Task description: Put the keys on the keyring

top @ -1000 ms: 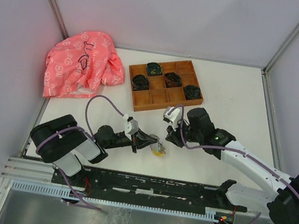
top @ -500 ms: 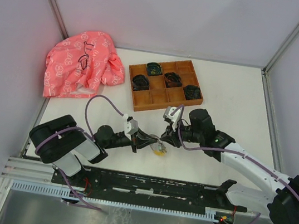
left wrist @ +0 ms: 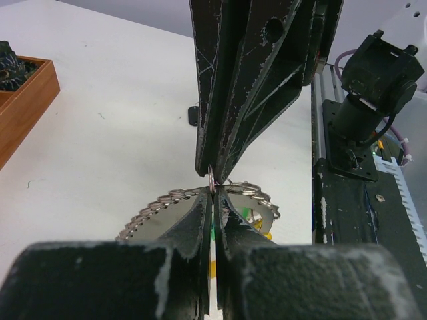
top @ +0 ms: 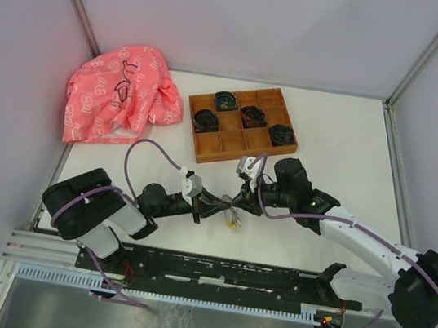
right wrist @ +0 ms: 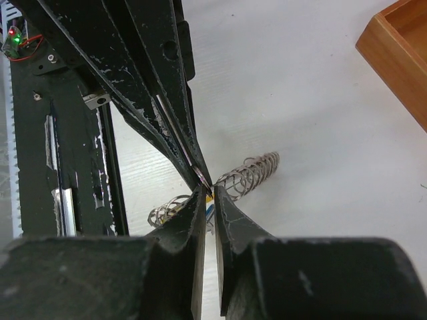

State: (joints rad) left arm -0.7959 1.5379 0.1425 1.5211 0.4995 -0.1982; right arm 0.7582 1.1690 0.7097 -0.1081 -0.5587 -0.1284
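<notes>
Looking at white worktop [top: 346, 142]. Far left: bunched pink patterned cloth [top: 117, 99]. Right of it: wooden tray [top: 228, 143], with dark coiled bundles [top: 252, 117] in four compartments. Near edge, centre: both arms reaching inward, tips meeting nose to nose low over the worktop. Left gripper [left wrist: 212, 197] squeezed down to a hairline slit, clamped on keyring [left wrist: 175, 196], with spring-like coil fanning out either side of the fingers. Right gripper [right wrist: 207, 195] equally narrow, pinching the same thin wire at the junction, touching the left tips. Keyring held between the two, in front of the tray and apart from it. Yellow tag [top: 231, 224] just on the near side of the tips. Can't make out keys in that cluster.
</notes>
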